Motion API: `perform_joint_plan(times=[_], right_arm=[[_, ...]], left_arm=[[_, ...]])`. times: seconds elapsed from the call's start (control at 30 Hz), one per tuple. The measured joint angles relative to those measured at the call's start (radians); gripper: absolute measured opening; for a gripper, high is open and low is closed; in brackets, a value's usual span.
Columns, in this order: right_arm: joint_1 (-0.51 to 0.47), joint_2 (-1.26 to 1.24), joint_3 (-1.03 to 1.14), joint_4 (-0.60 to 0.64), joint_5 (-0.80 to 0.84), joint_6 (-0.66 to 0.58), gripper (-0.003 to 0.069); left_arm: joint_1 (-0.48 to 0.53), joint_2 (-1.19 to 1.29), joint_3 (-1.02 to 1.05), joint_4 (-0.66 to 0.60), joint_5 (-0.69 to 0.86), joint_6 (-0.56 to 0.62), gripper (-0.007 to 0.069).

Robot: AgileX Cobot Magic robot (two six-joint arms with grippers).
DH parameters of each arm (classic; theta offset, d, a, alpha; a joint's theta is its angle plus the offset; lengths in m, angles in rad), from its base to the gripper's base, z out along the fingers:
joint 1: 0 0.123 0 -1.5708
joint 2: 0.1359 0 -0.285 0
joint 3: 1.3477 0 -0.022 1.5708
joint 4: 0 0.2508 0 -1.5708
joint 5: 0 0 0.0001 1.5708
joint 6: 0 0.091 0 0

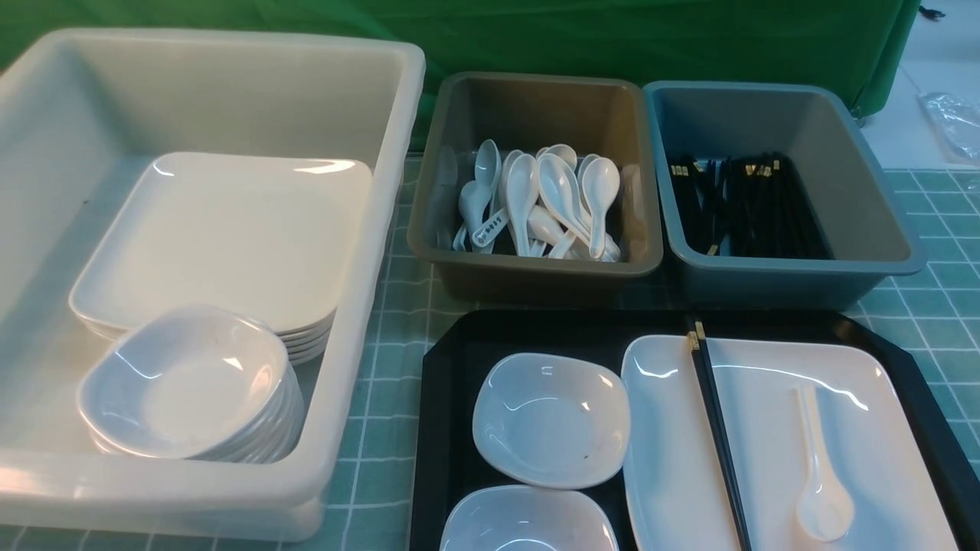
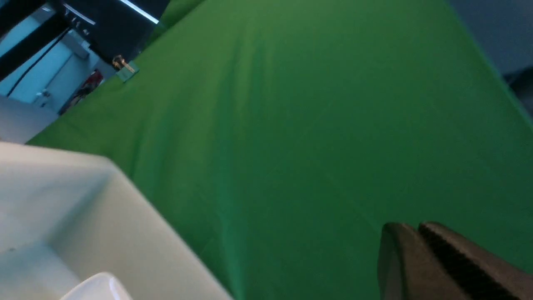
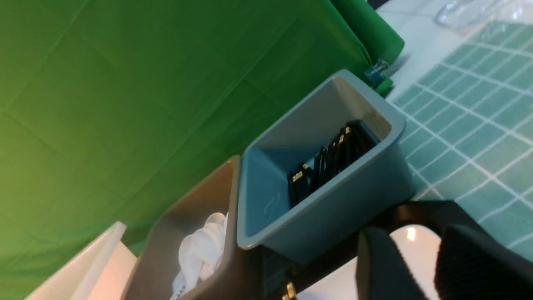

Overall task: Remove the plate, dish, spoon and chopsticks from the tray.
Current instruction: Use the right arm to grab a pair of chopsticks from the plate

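The black tray [image 1: 452,360] lies at the front of the table. On its right side rests the large white plate [image 1: 766,467], with the black chopsticks [image 1: 716,428] laid across it and the white spoon [image 1: 819,474] on its right half. A small white dish [image 1: 551,419] sits on the tray's left, and a second one [image 1: 528,524] is nearer me. Neither gripper appears in the front view. In its wrist view, my right gripper [image 3: 412,237] is open above the plate [image 3: 333,283], holding nothing. My left gripper [image 2: 410,233] is shut and empty, facing the green backdrop.
A large white tub [image 1: 230,42] on the left holds stacked plates and bowls. Behind the tray stand a grey-brown tub [image 1: 536,107] of spoons and a blue-grey tub [image 1: 750,115] of chopsticks. A green checked cloth [image 1: 934,306] covers the table.
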Motion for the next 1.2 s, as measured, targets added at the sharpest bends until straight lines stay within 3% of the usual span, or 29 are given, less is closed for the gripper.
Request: perform_joint_plan(times=[0.13,0.17,0.27,0.33,0.37,0.5,0.6,0.8,0.97,1.07,1.1,1.13,1.2], right_arm=[[0.002,-0.001,-0.014,-0.002,-0.072,0.015,0.0238],[0.011,-0.001,-0.07,-0.011,-0.048,-0.002,0.0211],[0.036,0.059,-0.245,-0.034,0.11,-0.101,0.0102],[0.061,0.154,-0.418,-0.041,0.3,-0.212,0.0043],[0.066,0.179,-0.448,-0.042,0.336,-0.232,0.0038],[0.114,0.478,-0.725,-0.042,0.71,-0.4,0.0027],[0.145,0.687,-0.851,-0.043,0.879,-0.497,0.0037],[0.272,1.07,-0.939,-0.053,0.888,-0.596,0.0134],[0.349,1.243,-0.94,-0.055,0.788,-0.6,0.0253],[0.391,1.38,-0.941,-0.055,0.688,-0.6,0.0392],[0.393,1.398,-0.94,-0.055,0.676,-0.6,0.0409],[0.407,1.484,-0.949,-0.056,0.633,-0.6,0.048],[0.411,1.566,-0.969,-0.057,0.611,-0.6,0.0517]], left_arm=[[0.0,-0.001,-0.13,0.129,0.06,-0.085,0.0017],[0.0,0.012,-0.222,0.221,0.157,-0.113,0.0017],[0.0,0.09,-0.438,0.332,0.457,-0.123,0.0017],[0.0,0.174,-0.553,0.345,0.656,-0.053,0.0017],[0.0,0.206,-0.576,0.343,0.7,-0.028,0.0017],[0.0,0.463,-0.767,0.269,1.147,0.26,0.0017],[0.0,0.649,-0.803,0.197,1.342,0.395,0.0017],[0.0,0.865,-0.785,0.048,1.444,0.596,0.0017],[0.0,0.874,-0.781,0.03,1.444,0.642,0.0017],[0.0,0.873,-0.781,0.03,1.448,0.654,0.0017],[0.0,0.873,-0.78,0.029,1.448,0.655,0.0017],[0.0,0.873,-0.778,0.03,1.451,0.663,0.0017],[0.0,0.873,-0.776,0.03,1.453,0.674,0.0017]])
